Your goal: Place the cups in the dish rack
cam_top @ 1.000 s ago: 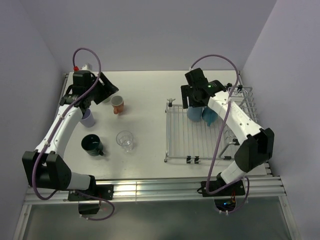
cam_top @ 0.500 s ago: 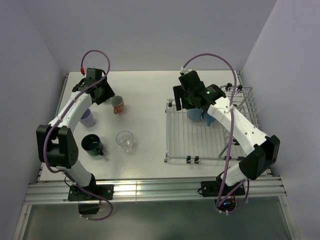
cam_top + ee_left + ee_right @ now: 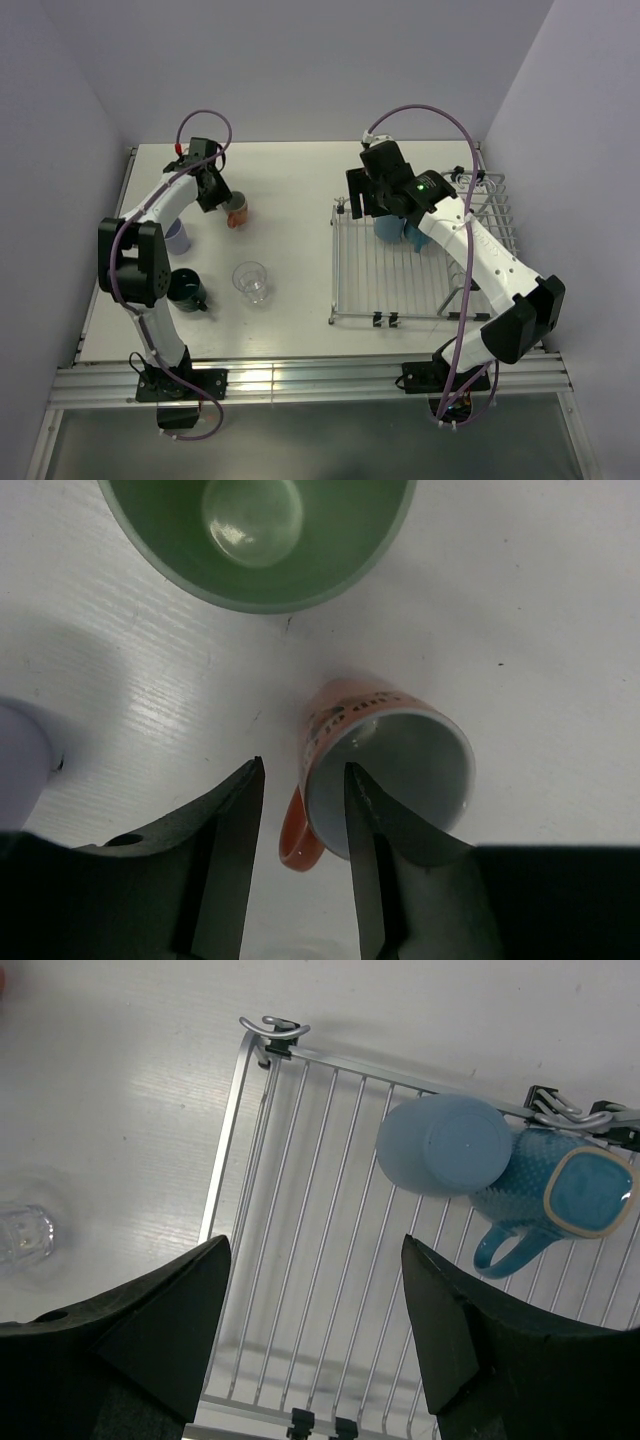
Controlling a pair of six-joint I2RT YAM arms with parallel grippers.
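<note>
The silver wire dish rack (image 3: 385, 275) sits on the right side of the white table (image 3: 300, 190). The right gripper (image 3: 313, 1250) hangs wide open over it, holding nothing. Two cups stand upside down in the rack, a light blue cup (image 3: 444, 1145) and a bumpy blue mug (image 3: 560, 1195). The left gripper (image 3: 302, 770) has just swung over to the little orange mug (image 3: 390, 770) on the left. Its fingers have come closer together, one inside the rim and one outside, but are not pinching yet. This mug looks like the next one to go.
</note>
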